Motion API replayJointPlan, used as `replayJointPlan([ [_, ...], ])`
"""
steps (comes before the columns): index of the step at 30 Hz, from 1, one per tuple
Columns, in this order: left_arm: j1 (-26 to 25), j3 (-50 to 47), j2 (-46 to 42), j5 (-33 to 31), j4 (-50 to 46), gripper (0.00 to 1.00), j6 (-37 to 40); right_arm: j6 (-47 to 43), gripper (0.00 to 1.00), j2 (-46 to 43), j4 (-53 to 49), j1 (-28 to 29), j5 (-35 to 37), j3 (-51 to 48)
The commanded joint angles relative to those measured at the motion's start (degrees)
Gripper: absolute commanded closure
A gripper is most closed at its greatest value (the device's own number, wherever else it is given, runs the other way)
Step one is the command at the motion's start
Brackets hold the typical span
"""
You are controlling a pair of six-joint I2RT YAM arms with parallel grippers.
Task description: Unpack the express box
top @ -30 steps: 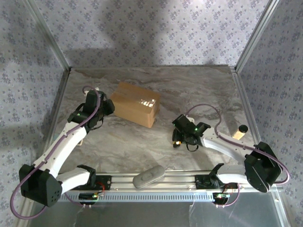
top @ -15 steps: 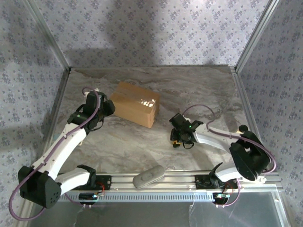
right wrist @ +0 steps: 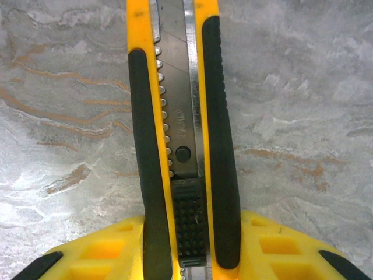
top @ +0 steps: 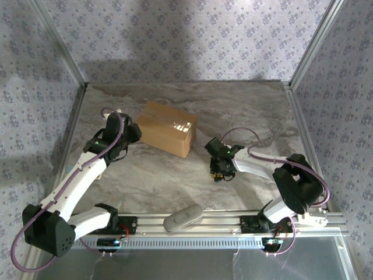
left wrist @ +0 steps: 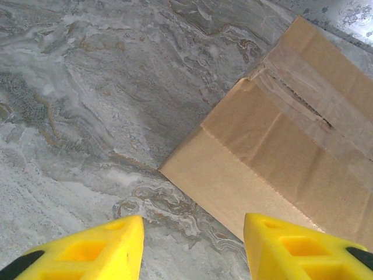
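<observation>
The cardboard box [top: 167, 129] lies flat on the desk [top: 245, 111], flaps shut, so its contents are hidden. Clear tape [left wrist: 309, 111] runs along the top seam. In the top view its long axis runs left to right, the right end angled slightly toward the arms. The left pincer [left wrist: 191, 220] hovers just beside the box's left end with its fingers apart and nothing between them — one corner of the box lies just ahead of it, to its right. The right pincer [right wrist: 189, 233] is clamped on a yellow-and-black utility knife [right wrist: 180, 116] that points straight out ahead of it; the box lies apart from it, to its left.
</observation>
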Motion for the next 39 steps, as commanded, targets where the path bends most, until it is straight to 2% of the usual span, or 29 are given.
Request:
replayJointPlan([
  [1,-0.47,0.31,0.15,-0.18,0.3,0.48,-0.13,-1.96,0.74,-0.65,-1.4,0.36,2.6,1.79],
  [11,-0.52,4.39,-0.08,11.92,1.36,0.35,0.7,-8.21,0.74,-8.85,-10.55,0.24,6.62,9.6],
  [17,-1.13,6.36,0.44,20.86,4.16,0.35,-1.03,-12.09,0.74,-13.59,-12.06,0.31,6.48,13.7],
  [21,-3.3,6.63,1.54,25.32,7.79,0.37,-2.39,-14.3,0.74,-15.65,-10.91,0.91,5.59,15.69],
  [27,-7.48,8.73,5.24,29.33,11.82,0.38,-3.46,-17.53,0.74,-16.41,-9.65,2.79,4.5,18.65],
  [39,-12.53,12.78,12.66,31.52,20.72,0.4,-5.26,-20.9,0.74,-15.49,-1.2,6.39,1.42,22.39],
])
